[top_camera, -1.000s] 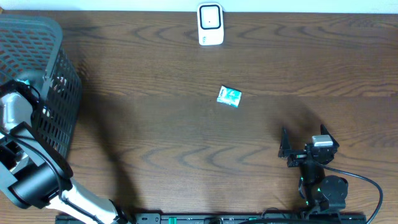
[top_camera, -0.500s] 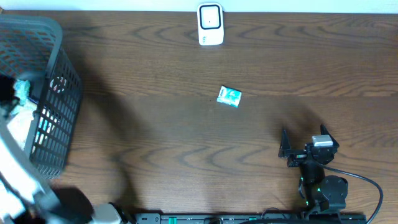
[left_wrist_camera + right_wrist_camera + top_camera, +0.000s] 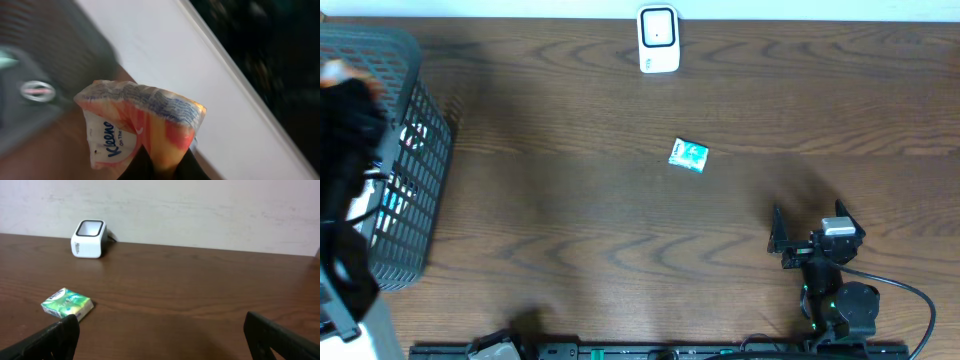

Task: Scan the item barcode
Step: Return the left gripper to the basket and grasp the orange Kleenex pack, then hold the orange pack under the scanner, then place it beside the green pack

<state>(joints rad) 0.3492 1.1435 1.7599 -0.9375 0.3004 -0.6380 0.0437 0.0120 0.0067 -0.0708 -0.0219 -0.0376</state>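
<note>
The left hand (image 3: 159, 164), clamped on a Kleenex pack (image 3: 142, 122) over the basket (image 3: 420, 190), has the barcode scanner (image 3: 658, 38) well to its right; the right hand (image 3: 808, 228) rests spread open.

left arm (image 3: 348, 140): blurred, cut by frame edge
basket (image 3: 418, 205): left side cut off
tissue pack (image 3: 142, 122): lettering partly hidden
green packet (image 3: 688, 154): print too small to read
</note>
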